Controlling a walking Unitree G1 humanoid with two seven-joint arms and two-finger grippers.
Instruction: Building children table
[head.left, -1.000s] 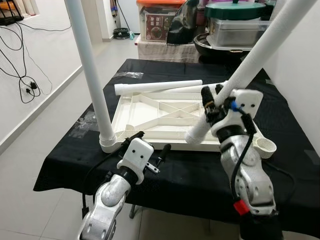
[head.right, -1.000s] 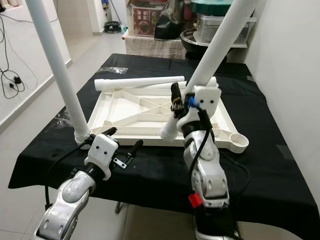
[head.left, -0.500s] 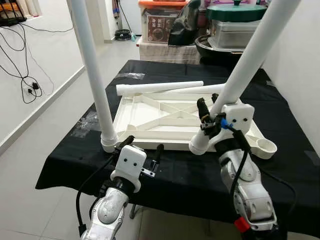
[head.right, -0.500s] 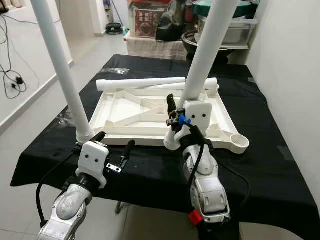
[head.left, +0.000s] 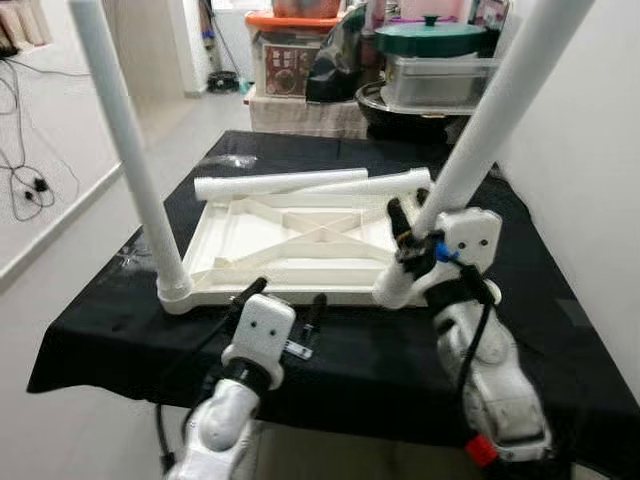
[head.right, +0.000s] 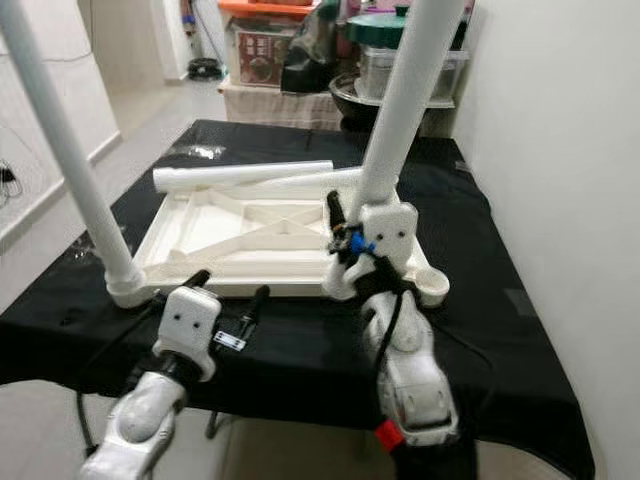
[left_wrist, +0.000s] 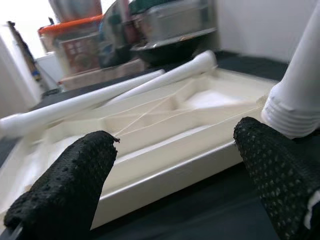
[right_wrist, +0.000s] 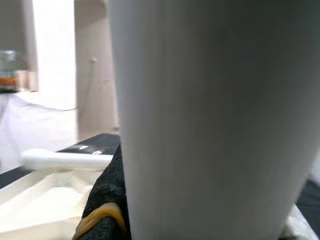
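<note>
White tabletop (head.left: 300, 245) lies upside down on black-draped table (head.left: 120, 320), underside ribs up, so legs can go into corner sockets. One leg (head.left: 125, 150) already upright in near left socket. Right gripper (head.left: 410, 240) fingers clamped round second leg (head.left: 480, 130) just above threaded end, leg tilted, end hanging just short of tabletop's near edge; likely heading for empty corner socket (head.right: 432, 287). Left gripper (head.left: 285, 300) fingers spread, empty, tabletop edge just beyond tips. Two spare legs (head.left: 310, 183) lie beyond fingers at far rim.
</note>
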